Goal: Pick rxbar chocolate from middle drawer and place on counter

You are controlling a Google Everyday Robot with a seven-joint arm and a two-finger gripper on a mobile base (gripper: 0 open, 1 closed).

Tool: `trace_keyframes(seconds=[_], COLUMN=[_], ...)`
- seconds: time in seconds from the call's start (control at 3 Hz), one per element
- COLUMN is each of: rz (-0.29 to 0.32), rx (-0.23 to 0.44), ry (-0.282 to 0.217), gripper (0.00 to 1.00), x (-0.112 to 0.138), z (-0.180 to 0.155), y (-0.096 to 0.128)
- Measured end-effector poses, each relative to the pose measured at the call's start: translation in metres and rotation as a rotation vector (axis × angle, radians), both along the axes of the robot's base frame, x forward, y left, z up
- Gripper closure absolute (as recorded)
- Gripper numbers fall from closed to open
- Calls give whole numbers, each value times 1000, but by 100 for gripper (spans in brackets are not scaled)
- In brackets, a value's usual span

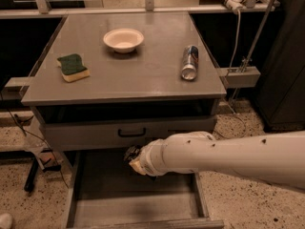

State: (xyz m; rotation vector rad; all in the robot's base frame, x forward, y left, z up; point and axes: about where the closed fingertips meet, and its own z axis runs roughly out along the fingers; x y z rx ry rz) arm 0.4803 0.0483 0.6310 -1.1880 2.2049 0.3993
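The middle drawer is pulled out at the bottom of the view, showing a flat grey floor and low side walls. My white arm reaches in from the right. My gripper is over the back of the drawer, just below the drawer front with the black handle. The rxbar chocolate is held in my closed gripper; its dark wrapper shows at the fingertips. The grey counter lies above the drawers.
On the counter are a green-and-yellow sponge at the left, a white bowl at the back middle and a can lying on its side at the right. A metal stand with cables is to the right of the cabinet.
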Motion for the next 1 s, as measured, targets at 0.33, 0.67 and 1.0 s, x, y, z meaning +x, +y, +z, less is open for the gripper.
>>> trace_keyframes(seconds=[0.33, 0.67, 1.0], rz=[44, 62, 55], rx=[19, 32, 35], ry=[-83, -125, -132], gripper=[100, 100, 100], x=[5, 7, 7], z=[24, 40, 48], y=[9, 13, 12])
